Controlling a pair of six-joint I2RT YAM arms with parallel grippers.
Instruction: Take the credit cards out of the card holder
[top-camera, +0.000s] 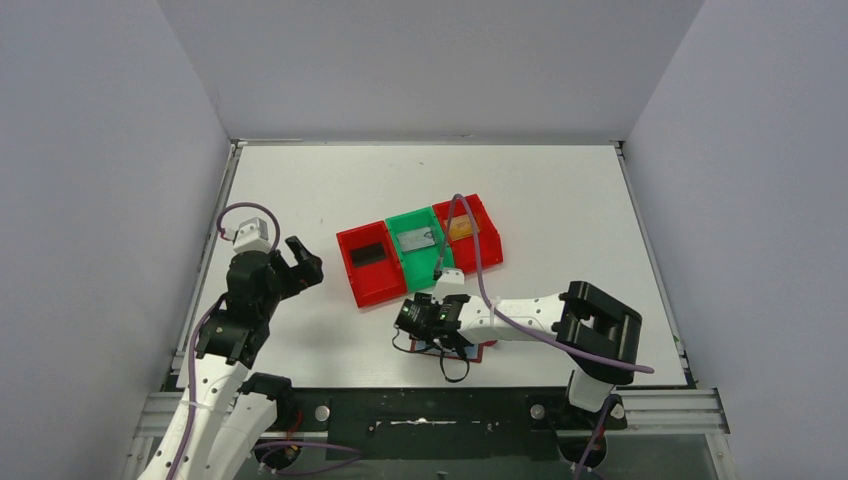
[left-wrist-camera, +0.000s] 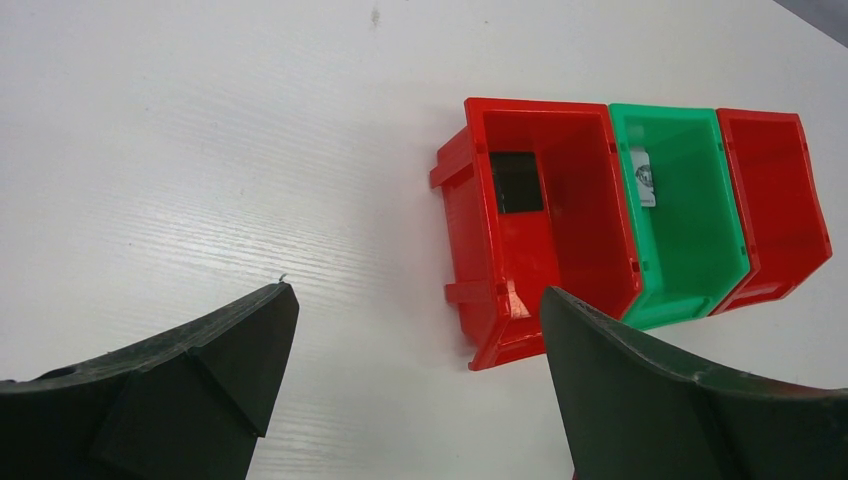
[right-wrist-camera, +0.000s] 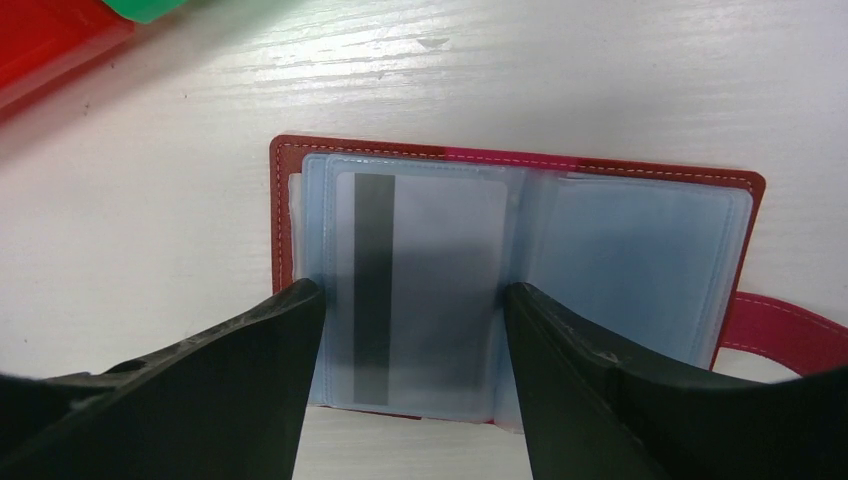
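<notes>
The white table (top-camera: 560, 200) is taking up the middle of the shot. The left arm (top-camera: 240, 310) is hanging over the bare left side, and the left gripper (left-wrist-camera: 418, 298) is showing its fingers spread wide apart with nothing between them. The right arm (top-camera: 530, 315) is reaching leftward along the near edge, and the right gripper (right-wrist-camera: 410, 300) is hovering low with its fingers apart too, straddling one pocket. Mid-table, a row of three bins is sitting touching side by side: a left red bin (top-camera: 370, 265), a green bin (top-camera: 418, 245) and a right red bin (top-camera: 470, 232). The card holder (right-wrist-camera: 630, 260) is lying open flat just near of the bins, under that right gripper. A silver-grey striped card (right-wrist-camera: 425, 290) is sitting in its left pocket. A black card (left-wrist-camera: 517, 182), a silver-grey card (top-camera: 417, 240) and a gold-tan card (top-camera: 460, 229) are lying in the bins, left to right.
</notes>
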